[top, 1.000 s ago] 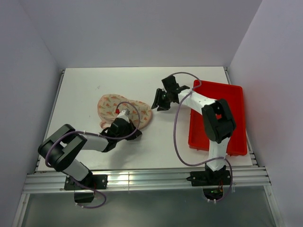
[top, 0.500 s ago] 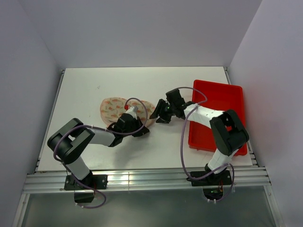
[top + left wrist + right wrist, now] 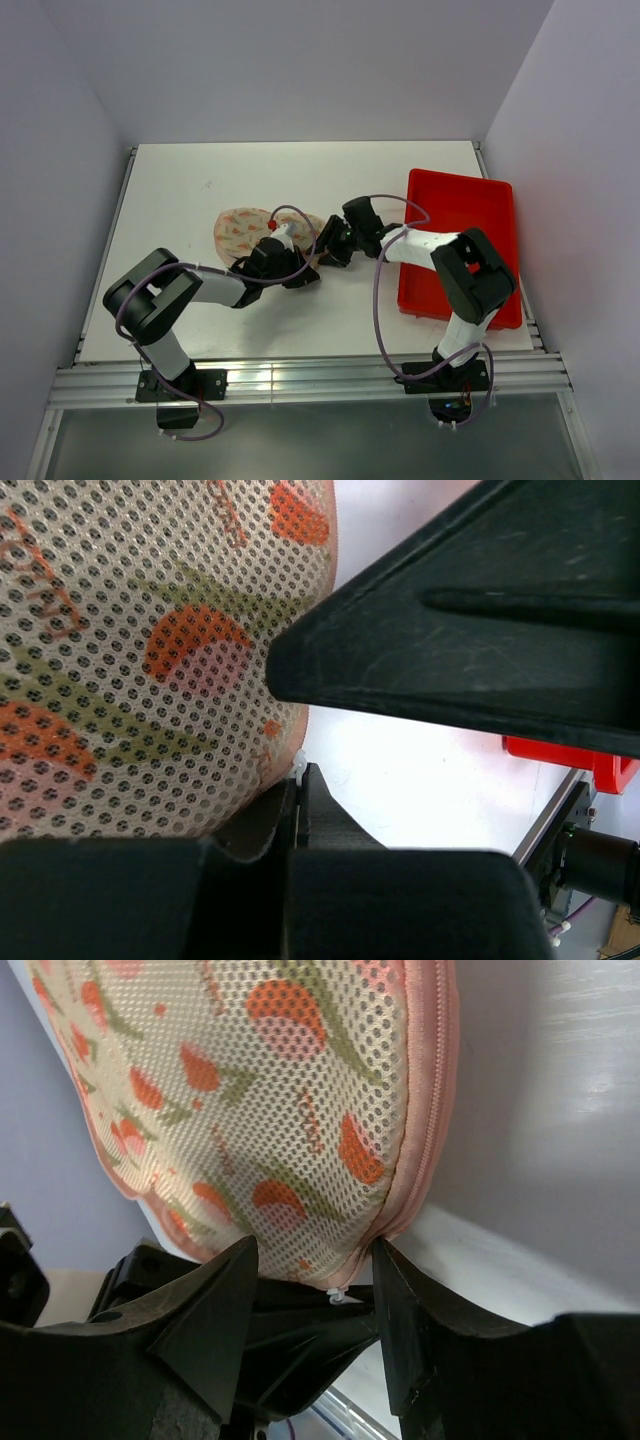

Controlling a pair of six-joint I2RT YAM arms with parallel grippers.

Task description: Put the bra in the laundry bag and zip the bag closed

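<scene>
Beige-pink mesh laundry bag is pinched by left gripper; half-open right gripper should be centred on its pink zipper.

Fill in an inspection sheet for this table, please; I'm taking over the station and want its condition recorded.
Surface: white table, faint speck far left.
Job's things: laundry bag folded over, left of centre; bra not seen.
Clutter: red tray at right.
Grippers: left gripper jaws shut on the bag's edge; right gripper jaws open around its end.
Cables: purple cables loop off both arms.
Surroundings: pale walls on three sides; metal rail in front.
</scene>
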